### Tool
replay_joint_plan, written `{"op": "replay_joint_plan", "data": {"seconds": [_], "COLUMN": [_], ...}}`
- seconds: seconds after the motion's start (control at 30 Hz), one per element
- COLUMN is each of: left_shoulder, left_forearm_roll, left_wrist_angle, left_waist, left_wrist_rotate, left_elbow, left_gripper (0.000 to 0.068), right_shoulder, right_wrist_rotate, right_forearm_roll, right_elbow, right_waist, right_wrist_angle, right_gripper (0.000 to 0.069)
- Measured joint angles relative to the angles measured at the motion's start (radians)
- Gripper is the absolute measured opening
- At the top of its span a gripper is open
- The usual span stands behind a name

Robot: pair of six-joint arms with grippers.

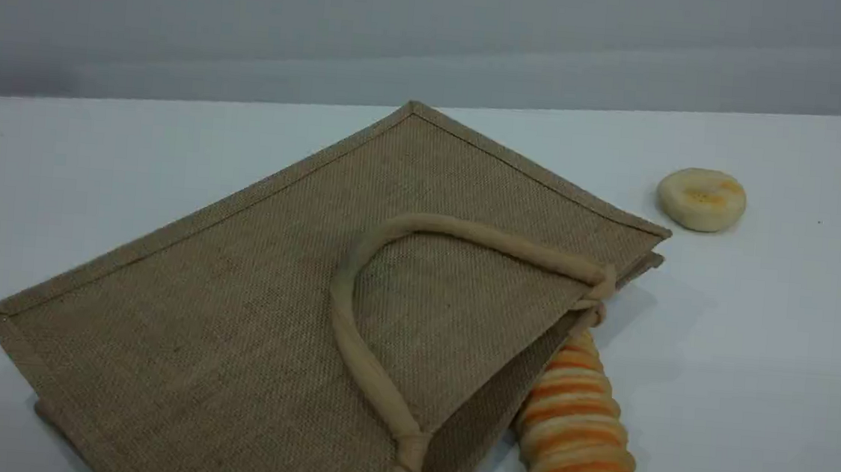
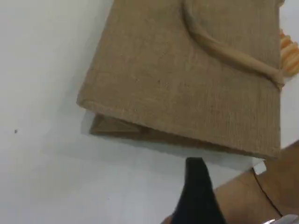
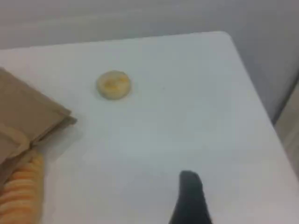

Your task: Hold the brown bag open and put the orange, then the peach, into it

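The brown bag [image 1: 233, 326] lies flat and closed on the white table, one beige handle [image 1: 352, 336] resting on its upper face. In the left wrist view the brown bag [image 2: 187, 84] fills the upper half. My left gripper [image 2: 198, 186] shows one dark fingertip [image 2: 196, 175] just short of the bag's near edge, holding nothing. In the right wrist view a corner of the bag [image 3: 28, 112] is at the left. My right gripper [image 3: 190, 198] shows one fingertip [image 3: 189, 184] over bare table, well to the bag's right. The orange and the peach are out of view.
A striped orange-and-cream bread loaf [image 1: 574, 428] lies against the bag's right edge near the handle end. A flat pale-yellow bun [image 1: 701, 199] sits further back right. The table's right edge [image 3: 261, 102] runs close to my right gripper. An unclear tan shape [image 2: 266, 196] fills the left wrist view's lower right.
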Motion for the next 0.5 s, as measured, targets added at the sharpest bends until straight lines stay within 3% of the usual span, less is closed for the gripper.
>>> {"op": "replay_joint_plan", "data": {"seconds": [0.1, 0.37, 0.5], "left_shoulder": [0.000, -0.019, -0.077], "left_forearm_roll": [0.000, 0.000, 0.000], "left_wrist_angle": [0.000, 0.000, 0.000], "left_waist": [0.074, 0.390, 0.502], "left_wrist_rotate": [0.000, 0.001, 0.001], "left_elbow": [0.000, 0.000, 0.000], "left_gripper": [0.0459, 0.0459, 0.0459], "right_shoulder": [0.000, 0.000, 0.000], "right_wrist_rotate": [0.000, 0.000, 0.000], "right_forearm_roll": [0.000, 0.000, 0.000], "right_elbow": [0.000, 0.000, 0.000], "right_waist": [0.025, 0.041, 0.041], "right_wrist_angle": [0.000, -0.001, -0.001], "right_gripper": [0.0458, 0.0458, 0.0458]}}
